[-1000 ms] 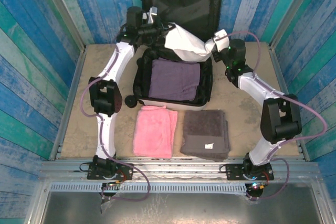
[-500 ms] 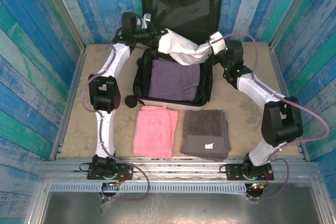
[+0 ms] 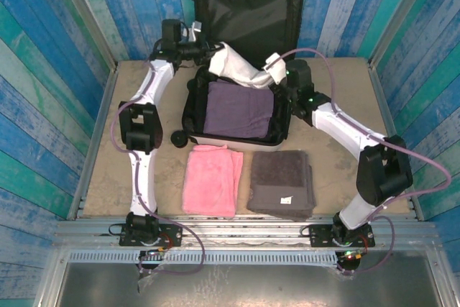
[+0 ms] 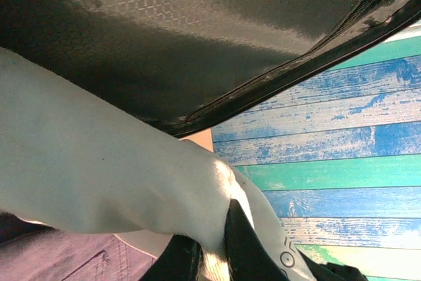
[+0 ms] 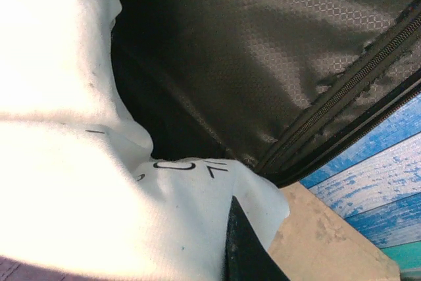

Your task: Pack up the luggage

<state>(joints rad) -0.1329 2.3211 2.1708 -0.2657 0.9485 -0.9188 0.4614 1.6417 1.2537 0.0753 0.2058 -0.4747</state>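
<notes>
The luggage (image 3: 248, 8) lies open at the far middle of the surface (image 3: 108, 177), its black-lined lid propped against the blue plank wall and a folded purple towel (image 3: 237, 109) in its base. Above it, the left gripper (image 3: 215, 49) and right gripper (image 3: 277, 70) hold a white cloth (image 3: 241, 68) between them, jaws clamped on its ends. A pink towel (image 3: 210, 179) and a grey towel (image 3: 282, 181) lie side by side nearer the arms.
</notes>
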